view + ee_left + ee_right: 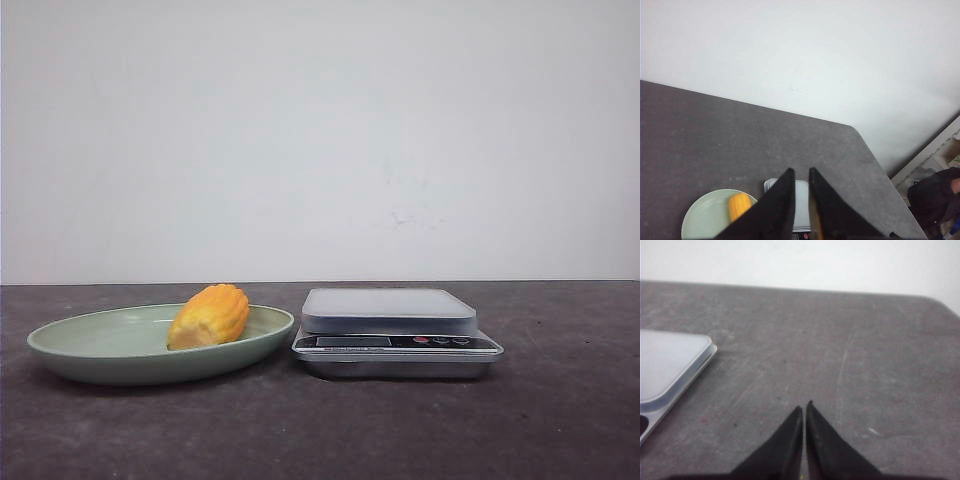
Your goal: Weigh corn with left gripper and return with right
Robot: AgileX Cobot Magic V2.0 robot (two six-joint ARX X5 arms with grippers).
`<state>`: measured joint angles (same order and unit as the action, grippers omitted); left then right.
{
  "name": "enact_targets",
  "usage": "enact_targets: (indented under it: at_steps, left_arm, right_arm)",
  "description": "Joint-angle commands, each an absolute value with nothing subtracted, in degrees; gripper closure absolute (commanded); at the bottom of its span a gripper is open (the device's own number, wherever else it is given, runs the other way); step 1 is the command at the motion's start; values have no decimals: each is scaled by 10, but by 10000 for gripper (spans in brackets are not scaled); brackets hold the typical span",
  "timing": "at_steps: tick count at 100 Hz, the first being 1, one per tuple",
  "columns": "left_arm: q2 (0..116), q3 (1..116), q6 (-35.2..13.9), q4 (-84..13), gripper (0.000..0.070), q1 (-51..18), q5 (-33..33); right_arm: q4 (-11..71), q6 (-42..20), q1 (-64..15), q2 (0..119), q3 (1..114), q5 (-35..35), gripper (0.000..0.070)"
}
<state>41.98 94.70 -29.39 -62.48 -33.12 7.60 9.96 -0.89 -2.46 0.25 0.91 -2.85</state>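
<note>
The yellow-orange corn lies on its side in a pale green oval plate at the left of the table. In the left wrist view the corn shows on the plate, far below. My left gripper hangs high above the table, on the near side of the scale, its fingers a narrow gap apart and empty. My right gripper is shut and empty, low over bare table to the right of the scale. Neither gripper shows in the front view.
A silver kitchen scale with a flat pan and dark button strip stands just right of the plate. The dark grey table runs to a white wall behind. The table's right edge and some clutter beyond it show in the left wrist view.
</note>
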Motion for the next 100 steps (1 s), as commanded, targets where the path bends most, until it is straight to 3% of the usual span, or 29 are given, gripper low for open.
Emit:
enact_targets:
  at_steps: [1, 100]
  left_arm:
    - [423, 960, -294, -618, 700, -334, 76]
    - [423, 960, -294, -617, 700, -334, 76]
  right_arm:
    - [101, -15, -24, 2, 8, -25, 695]
    - [90, -15, -24, 2, 8, -45, 696]
